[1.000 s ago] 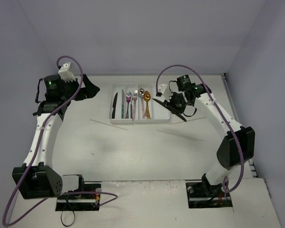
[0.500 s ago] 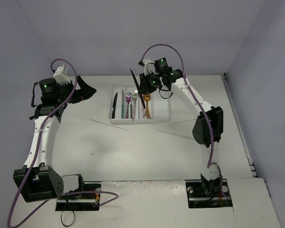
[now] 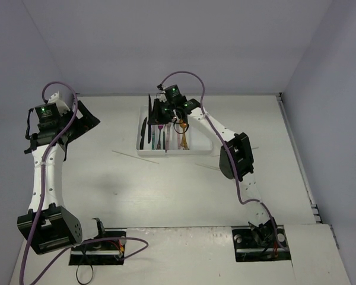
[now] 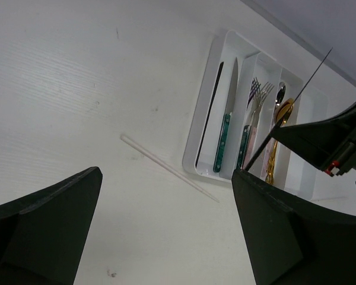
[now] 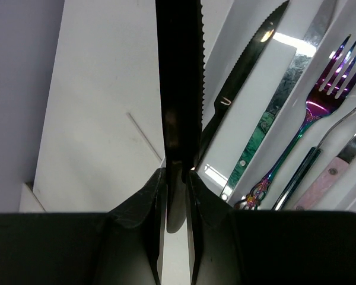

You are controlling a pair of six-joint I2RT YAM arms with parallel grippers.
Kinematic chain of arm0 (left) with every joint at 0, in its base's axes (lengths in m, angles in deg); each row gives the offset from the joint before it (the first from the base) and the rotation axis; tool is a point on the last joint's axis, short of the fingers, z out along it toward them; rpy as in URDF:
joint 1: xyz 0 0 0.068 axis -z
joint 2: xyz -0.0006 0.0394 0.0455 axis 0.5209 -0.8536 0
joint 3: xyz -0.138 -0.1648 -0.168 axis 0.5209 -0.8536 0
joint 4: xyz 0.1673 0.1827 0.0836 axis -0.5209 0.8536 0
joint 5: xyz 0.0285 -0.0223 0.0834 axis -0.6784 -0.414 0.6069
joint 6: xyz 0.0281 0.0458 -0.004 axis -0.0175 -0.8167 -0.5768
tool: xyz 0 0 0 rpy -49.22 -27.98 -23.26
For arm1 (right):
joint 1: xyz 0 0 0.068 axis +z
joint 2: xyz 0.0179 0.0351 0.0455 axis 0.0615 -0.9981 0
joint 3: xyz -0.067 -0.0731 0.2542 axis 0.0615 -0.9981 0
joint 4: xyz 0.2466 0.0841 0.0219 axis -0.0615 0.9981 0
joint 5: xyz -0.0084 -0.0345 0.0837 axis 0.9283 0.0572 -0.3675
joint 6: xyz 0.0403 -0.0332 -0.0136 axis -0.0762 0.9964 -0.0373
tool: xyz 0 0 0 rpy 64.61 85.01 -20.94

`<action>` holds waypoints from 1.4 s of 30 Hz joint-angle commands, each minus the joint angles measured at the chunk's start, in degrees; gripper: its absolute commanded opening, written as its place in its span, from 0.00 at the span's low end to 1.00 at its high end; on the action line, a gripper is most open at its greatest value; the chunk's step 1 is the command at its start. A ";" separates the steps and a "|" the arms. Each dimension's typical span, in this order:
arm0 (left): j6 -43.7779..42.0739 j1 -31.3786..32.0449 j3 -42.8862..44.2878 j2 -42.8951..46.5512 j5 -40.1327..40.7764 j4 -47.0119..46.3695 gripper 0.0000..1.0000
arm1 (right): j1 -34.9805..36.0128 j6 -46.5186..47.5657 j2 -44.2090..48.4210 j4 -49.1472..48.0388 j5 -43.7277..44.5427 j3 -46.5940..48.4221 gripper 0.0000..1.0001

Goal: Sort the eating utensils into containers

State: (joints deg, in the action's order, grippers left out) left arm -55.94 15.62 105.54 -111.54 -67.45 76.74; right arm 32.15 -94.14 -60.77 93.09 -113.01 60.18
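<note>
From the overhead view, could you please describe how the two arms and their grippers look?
Both the left arm and the right arm have white links with black joint housings. A purple cable loops along each, and each has a green light near the wrist. The left gripper and the right gripper have matte black, wedge-shaped fingers.

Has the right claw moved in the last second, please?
Yes: the right claw, holding a black knife, swung left from the cutlery tray's right edge to over its left compartments.
</note>
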 commanded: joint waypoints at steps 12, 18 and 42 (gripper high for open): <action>-2.09 -0.40 -3.58 2.34 0.26 -2.48 0.91 | -0.80 -8.75 -6.75 -10.35 0.28 5.61 0.00; -5.44 -0.23 -3.32 0.49 -0.63 -2.71 0.91 | -0.78 -7.21 -7.56 -11.46 -2.02 4.91 0.17; -118.14 6.48 15.19 -30.45 -25.13 34.23 0.45 | -23.21 14.87 20.98 -11.49 -12.94 -13.39 0.55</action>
State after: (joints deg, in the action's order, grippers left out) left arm -143.96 18.87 113.88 -137.38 -91.24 95.47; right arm 17.28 -85.69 -50.65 83.99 -124.16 52.88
